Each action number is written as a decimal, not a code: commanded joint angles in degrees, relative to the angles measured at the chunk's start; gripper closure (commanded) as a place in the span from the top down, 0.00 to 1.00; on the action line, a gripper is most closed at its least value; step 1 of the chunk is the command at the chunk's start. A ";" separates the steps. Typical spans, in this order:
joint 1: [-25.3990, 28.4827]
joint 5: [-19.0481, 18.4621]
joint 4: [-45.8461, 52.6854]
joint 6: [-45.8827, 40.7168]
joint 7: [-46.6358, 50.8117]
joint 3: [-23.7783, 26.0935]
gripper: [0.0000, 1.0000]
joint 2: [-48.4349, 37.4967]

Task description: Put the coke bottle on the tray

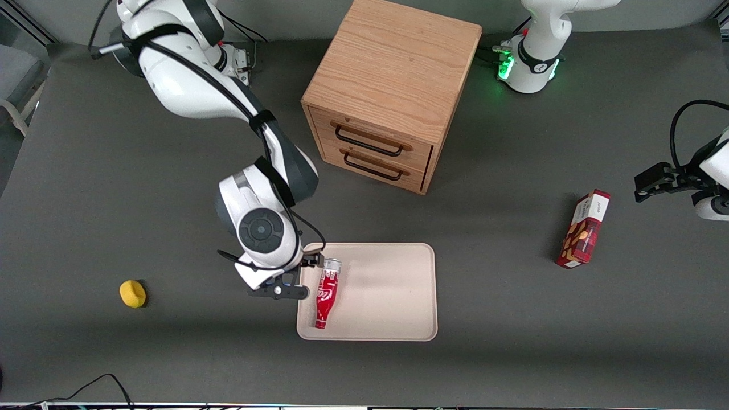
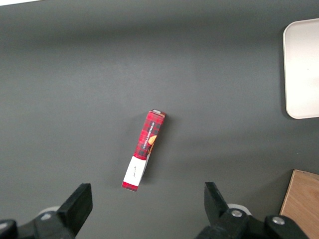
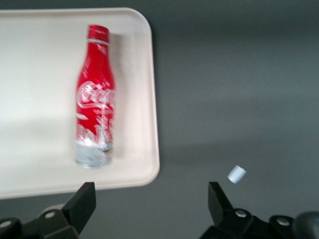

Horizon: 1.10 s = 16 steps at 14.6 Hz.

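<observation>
The coke bottle lies on its side on the cream tray, close to the tray's edge on the working arm's end. Its red cap points toward the front camera and its silvery base points away. My gripper hangs open just outside that tray edge, above the bare table, beside the bottle and apart from it. Nothing is between its fingers.
A wooden two-drawer cabinet stands farther from the camera than the tray. A red snack box lies toward the parked arm's end. A yellow object sits toward the working arm's end. A small white piece lies on the table.
</observation>
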 commanded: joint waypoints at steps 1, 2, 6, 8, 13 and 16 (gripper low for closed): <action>-2.62 1.97 -17.95 0.79 0.48 0.57 1.00 -15.66; -3.68 2.50 -22.17 0.18 -0.04 0.66 1.00 -20.58; -13.15 5.56 -35.90 -5.51 -13.45 4.08 1.00 -39.05; -17.82 7.16 -40.38 -7.81 -21.02 4.09 1.00 -46.43; -16.62 7.86 -47.87 -7.56 -29.05 -5.56 1.00 -57.45; -11.35 7.86 -47.09 -8.17 -27.82 -12.07 1.00 -57.98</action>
